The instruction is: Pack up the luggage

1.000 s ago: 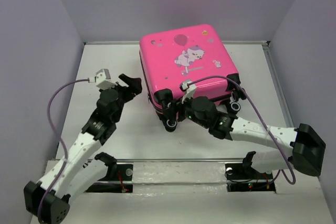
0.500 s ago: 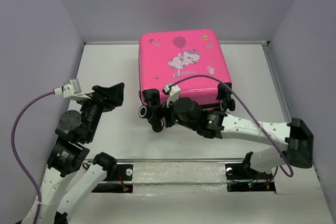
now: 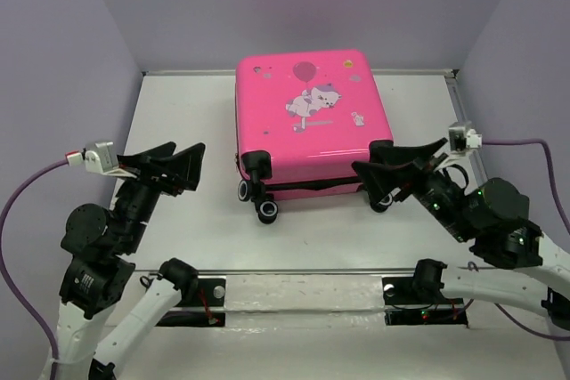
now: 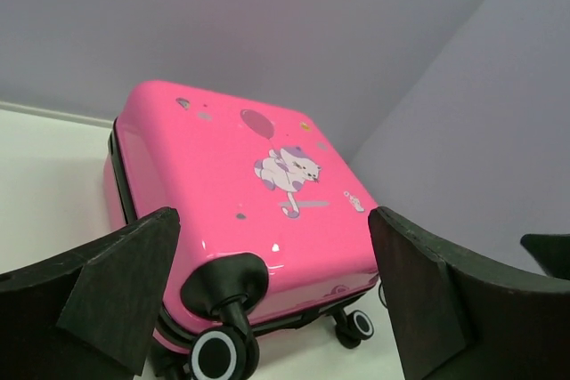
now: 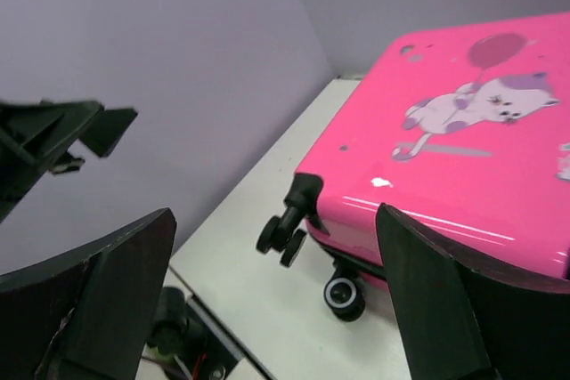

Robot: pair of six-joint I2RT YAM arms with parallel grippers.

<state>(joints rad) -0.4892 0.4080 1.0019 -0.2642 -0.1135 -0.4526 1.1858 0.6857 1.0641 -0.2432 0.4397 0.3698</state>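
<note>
**While the case lies shut, both pairs of fingers hang empty**

Since neither arm holds anything, we start at the left fingers (image 4: 120,278). They are spread wide with nothing between them, and they point toward the luggage (image 3: 307,113) from well off to its left. The right fingers (image 5: 111,287) are just as wide and just as empty. In the top view their tips overlap the case's near right corner. The right wrist view shows them raised and apart from the shell, so we judge there is no contact.

The luggage lies flat at the far middle of the surface (image 3: 178,104). Its printed pink side faces up and its wheels (image 3: 266,212) point toward the arm bases. The two shell halves are closed on each other. Only a thin dark seam runs along the near edge, and none of the grey lining shows. No loose clothing or other item shows in any view.

From this we judge that the packing itself is done, or very nearly so: whatever belongs inside is inside and the lid is down. The fastening is the open question, because the seam is too small for us to tell whether it is zipped all the way round. If anything is left, it is probably that closure or standing the case up on its wheels.
</note>
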